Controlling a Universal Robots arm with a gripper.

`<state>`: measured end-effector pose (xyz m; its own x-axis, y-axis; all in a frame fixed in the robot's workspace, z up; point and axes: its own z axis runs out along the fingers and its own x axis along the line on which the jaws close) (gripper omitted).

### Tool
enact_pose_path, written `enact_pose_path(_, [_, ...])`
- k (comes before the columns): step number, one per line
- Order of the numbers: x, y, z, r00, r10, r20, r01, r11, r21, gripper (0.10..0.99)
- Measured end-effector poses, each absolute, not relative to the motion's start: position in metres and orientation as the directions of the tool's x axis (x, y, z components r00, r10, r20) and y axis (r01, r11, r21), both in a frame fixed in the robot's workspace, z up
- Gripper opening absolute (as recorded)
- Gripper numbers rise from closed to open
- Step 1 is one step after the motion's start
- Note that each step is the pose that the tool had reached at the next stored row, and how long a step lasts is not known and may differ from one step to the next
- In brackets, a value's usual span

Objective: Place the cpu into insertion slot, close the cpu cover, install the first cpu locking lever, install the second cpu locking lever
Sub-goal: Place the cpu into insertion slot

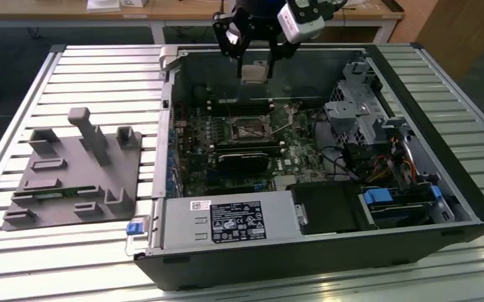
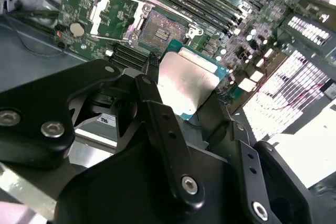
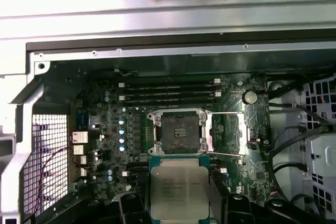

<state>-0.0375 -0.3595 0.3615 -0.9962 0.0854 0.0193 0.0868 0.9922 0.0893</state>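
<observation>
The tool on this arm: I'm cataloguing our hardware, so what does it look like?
The tool is matte black: two jointed link fingers fastened with silver bolts. In the exterior view a white camera box sits beside the wrist.

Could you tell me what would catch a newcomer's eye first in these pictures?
The gripper holds the cpu by its edges above the open computer case. Inside, the insertion slot lies bare on the green board, with the cpu cover folded open beside it.
</observation>
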Motion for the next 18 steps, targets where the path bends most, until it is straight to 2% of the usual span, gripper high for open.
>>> enact_pose_path(18, [-0.0375, -0.3595, 0.3571, -0.902, 0.432, 0.019, 0.432, 0.898, 0.089, 0.537])
